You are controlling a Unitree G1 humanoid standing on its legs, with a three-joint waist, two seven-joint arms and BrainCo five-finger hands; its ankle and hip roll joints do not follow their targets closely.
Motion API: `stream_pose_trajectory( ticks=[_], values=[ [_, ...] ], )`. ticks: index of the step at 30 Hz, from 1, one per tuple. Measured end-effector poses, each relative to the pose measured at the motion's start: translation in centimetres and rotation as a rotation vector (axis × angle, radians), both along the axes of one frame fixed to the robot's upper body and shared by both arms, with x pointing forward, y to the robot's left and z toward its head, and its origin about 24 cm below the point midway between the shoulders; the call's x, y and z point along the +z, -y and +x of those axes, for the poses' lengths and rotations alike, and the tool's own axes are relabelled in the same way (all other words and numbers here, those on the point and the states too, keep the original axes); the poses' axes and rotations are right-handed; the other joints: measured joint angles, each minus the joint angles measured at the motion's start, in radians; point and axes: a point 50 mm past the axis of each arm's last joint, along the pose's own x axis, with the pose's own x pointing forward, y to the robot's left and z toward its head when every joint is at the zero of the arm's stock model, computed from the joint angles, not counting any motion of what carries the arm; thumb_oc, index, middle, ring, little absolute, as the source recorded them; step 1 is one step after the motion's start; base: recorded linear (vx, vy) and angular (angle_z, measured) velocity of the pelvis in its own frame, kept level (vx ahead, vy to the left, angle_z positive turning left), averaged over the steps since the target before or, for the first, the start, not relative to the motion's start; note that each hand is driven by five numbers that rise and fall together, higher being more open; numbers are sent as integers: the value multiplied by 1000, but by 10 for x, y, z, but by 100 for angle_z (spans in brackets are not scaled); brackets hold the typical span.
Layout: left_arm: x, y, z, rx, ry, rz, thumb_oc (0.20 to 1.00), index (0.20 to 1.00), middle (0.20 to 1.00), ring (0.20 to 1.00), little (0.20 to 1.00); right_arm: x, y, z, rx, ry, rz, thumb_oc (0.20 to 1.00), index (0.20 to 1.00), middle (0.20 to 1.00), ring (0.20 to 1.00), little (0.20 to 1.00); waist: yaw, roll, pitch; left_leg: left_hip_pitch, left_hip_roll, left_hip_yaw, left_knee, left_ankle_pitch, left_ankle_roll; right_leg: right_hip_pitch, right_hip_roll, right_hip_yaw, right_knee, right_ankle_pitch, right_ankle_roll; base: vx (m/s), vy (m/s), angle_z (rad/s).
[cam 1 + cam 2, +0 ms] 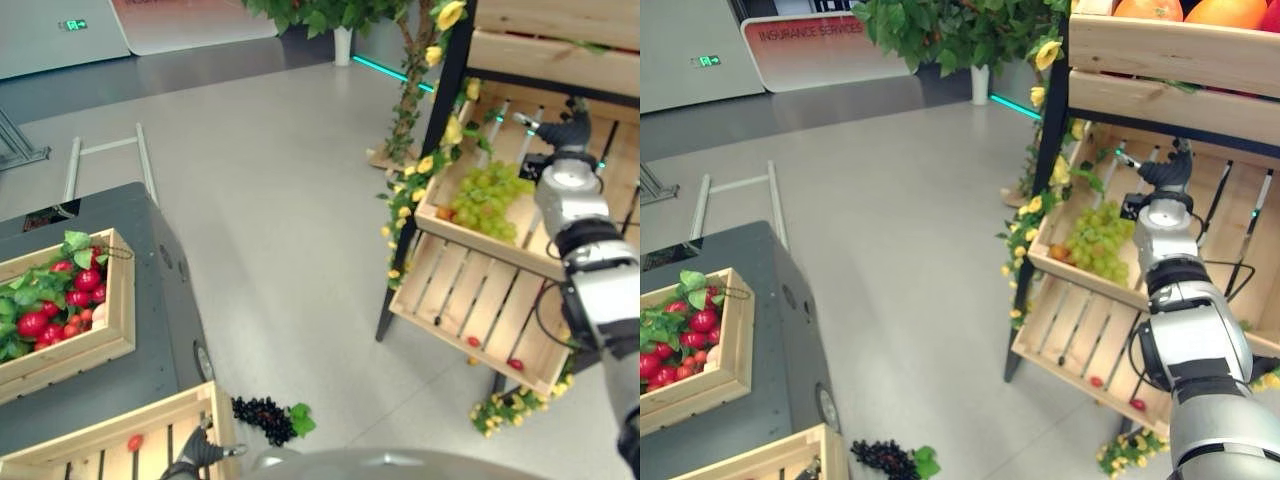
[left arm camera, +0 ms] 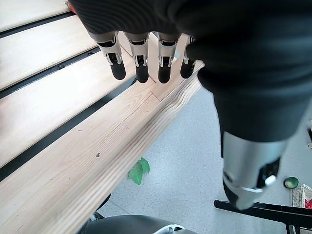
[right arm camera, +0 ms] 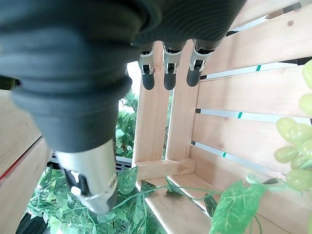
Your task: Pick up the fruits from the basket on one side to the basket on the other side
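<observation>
Open floor [image 1: 290,200] fills the frame's middle; at right, green grapes [image 1: 488,200] lie in the left corner of the shelf crate [image 1: 470,232].

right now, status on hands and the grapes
Right hand open, raised inside the shelf crate above the green grapes, holding nothing. Left hand open over the nearly empty slatted crate. Dark grapes on the floor.

Grapes [image 1: 487,200] in shelf crate [image 1: 520,250] right; berry crate [image 1: 110,340] left.
</observation>
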Motion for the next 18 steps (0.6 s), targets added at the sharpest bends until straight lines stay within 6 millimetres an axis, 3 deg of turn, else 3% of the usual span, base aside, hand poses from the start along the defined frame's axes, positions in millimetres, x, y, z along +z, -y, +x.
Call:
stream_pose_trajectory(
  ticks=[6, 10, 12, 18],
  values=[
    [-1, 0, 0, 6, -1, 4, 1000, 1000, 1000, 1000, 1000, -3, -8, 3, 23, -4, 1, 1000, 1000, 1000, 1000, 1000, -5, 0, 0, -1, 0, 0, 1, 0, 0, -5, 0, 0, 1, 0, 0, 0, 0, 0],
    [-2, 2, -4, 21, -8, 5, 1000, 1000, 1000, 1000, 1000, -3, -32, 5, 128, 39, -53, 1000, 1000, 1000, 1000, 1000, -21, -1, -1, -1, 0, 0, 1, 0, 0, -5, 4, 1, 1, 0, 0, 0, 0, 0],
    [-4, 4, -6, 61, -8, -5, 1000, 1000, 1000, 1000, 1000, -8, -60, -2, 287, 108, -109, 1000, 1000, 1000, 1000, 1000, -27, -3, -2, -3, 0, 0, -1, 0, 0, -10, 2, 2, 1, 0, 0, 1, -1, -2],
    [-4, 4, -11, 80, -9, -17, 1000, 1000, 1000, 1000, 1000, -37, -86, -24, 485, 149, -73, 1000, 1000, 1000, 1000, 1000, -24, -5, -2, -6, 0, -3, -1, 0, 0, -6, 1, 0, 1, 0, 0, -1, -2, 1]
  ],
)
